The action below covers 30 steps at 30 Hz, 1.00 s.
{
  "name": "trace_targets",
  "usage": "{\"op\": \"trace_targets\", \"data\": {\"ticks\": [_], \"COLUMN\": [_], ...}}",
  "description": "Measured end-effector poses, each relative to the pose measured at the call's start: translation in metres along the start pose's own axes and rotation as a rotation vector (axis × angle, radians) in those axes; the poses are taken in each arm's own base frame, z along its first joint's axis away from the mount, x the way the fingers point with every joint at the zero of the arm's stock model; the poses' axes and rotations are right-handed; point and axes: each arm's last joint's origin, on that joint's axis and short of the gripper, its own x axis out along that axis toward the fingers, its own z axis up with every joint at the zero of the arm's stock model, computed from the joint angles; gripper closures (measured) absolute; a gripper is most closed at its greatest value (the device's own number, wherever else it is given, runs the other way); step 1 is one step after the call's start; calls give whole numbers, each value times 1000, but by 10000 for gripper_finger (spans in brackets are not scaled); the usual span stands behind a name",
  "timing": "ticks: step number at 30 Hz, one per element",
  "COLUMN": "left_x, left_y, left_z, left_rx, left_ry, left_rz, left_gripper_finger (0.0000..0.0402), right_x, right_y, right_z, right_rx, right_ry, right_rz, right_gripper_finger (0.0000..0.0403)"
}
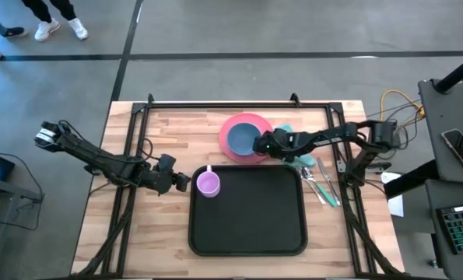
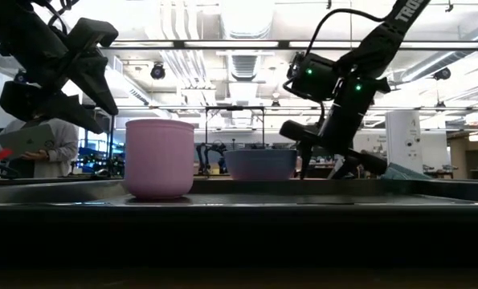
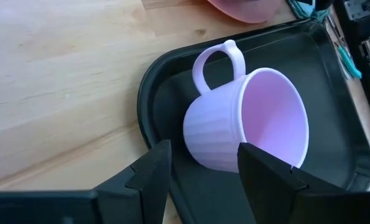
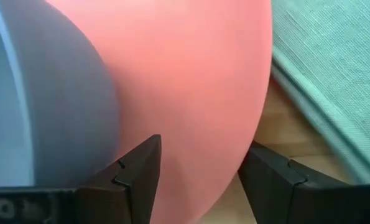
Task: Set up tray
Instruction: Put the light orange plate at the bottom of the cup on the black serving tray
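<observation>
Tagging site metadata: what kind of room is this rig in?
Likely a robotics lab or workshop, not a home. The wooden table sits on bare concrete with cables beside it, exposed ducts and strip lights run overhead, and more workbenches stand behind. A person stands in the background.

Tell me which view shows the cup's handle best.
The left wrist view: the ribbed lilac cup's looped handle shows whole against the black rectangular tray. The high view shows it only as a small nub; the low view hides it; the right wrist view misses the cup.
</observation>
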Motion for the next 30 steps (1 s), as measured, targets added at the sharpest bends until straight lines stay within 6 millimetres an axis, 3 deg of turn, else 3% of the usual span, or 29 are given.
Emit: {"op": "trace_targets", "data": {"ticks": [8, 22, 30], "left_x": [0, 0, 0], "left_y": [0, 0, 0], "left_z": [0, 0, 0], "left_rx": [1, 1, 1], "left_ry": [1, 0, 0], "left_rz": [1, 1, 1], "left_gripper_finger": [236, 236, 236], "right_x": [8, 15, 1], "right_y": [1, 4, 16], "right_z": [17, 21, 26], "right_rx": [-36, -141, -194], "right_ry": [-68, -107, -129], "right_rz": [-23, -8, 70], "right_gripper_finger": [237, 379, 393]}}
